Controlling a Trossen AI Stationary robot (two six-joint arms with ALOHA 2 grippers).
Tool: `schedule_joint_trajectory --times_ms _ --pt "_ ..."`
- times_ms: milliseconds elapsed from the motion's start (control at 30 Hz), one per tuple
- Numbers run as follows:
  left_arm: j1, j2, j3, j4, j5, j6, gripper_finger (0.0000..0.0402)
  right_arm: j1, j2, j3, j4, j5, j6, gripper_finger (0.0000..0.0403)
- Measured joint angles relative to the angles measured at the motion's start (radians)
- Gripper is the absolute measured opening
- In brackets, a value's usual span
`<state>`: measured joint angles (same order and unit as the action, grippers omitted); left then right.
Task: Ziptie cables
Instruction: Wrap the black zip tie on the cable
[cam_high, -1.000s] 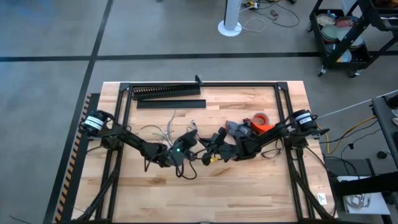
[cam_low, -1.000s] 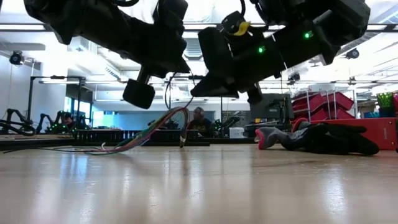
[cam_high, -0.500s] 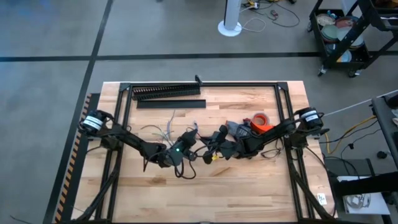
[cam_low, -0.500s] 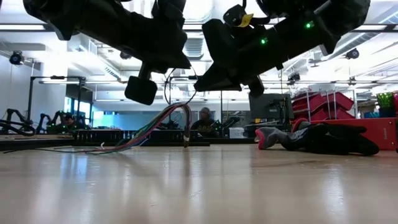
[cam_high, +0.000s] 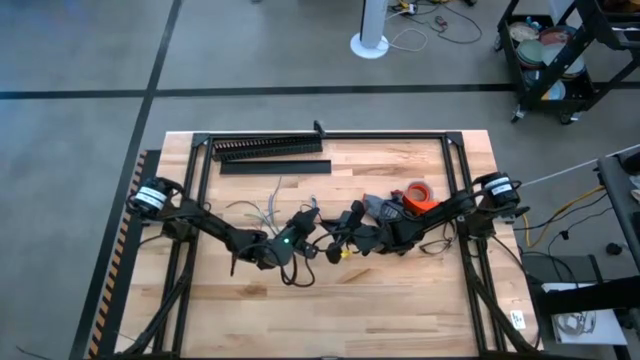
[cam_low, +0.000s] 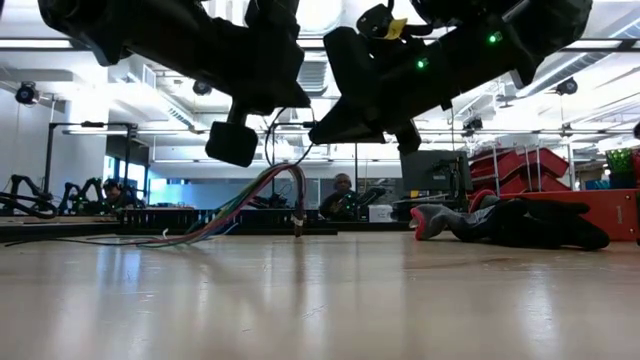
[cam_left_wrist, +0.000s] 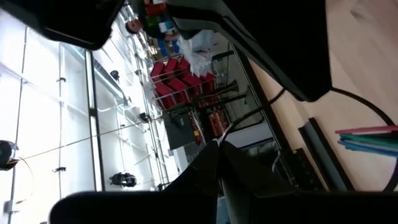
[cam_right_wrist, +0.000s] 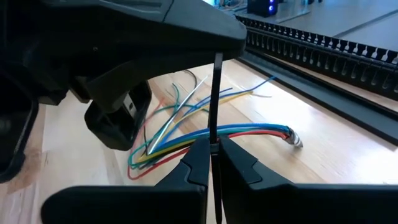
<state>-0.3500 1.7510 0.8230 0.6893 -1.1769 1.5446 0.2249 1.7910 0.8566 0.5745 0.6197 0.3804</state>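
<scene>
Cables (cam_low: 262, 196) arched higher (slightly)

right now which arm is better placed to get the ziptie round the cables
Neither clearly: the right gripper is shut on a ziptie running across to the left gripper. The left gripper is shut on it too.
</scene>
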Motion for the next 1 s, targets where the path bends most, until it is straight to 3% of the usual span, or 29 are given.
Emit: schedule_joint_trajectory --times_ms 367,567,1000 --pt "0.002 0.000 0.000 0.008 -0.021 -0.037 0.0000 -0.004 -0.039 0.000 0.002 -0.033 -0.032 0.0000" --pt "0.018 -0.041 -0.001 0.056 -0.011 -0.033 0.0000 -0.048 -0.071 0.001 -0.035 -0.122 0.036 0.0000" --pt "0.036 -0.083 0.017 -0.020 -0.019 -0.154 0.0000 -0.184 -0.078 0.054 -0.080 -0.472 0.119 0.0000"
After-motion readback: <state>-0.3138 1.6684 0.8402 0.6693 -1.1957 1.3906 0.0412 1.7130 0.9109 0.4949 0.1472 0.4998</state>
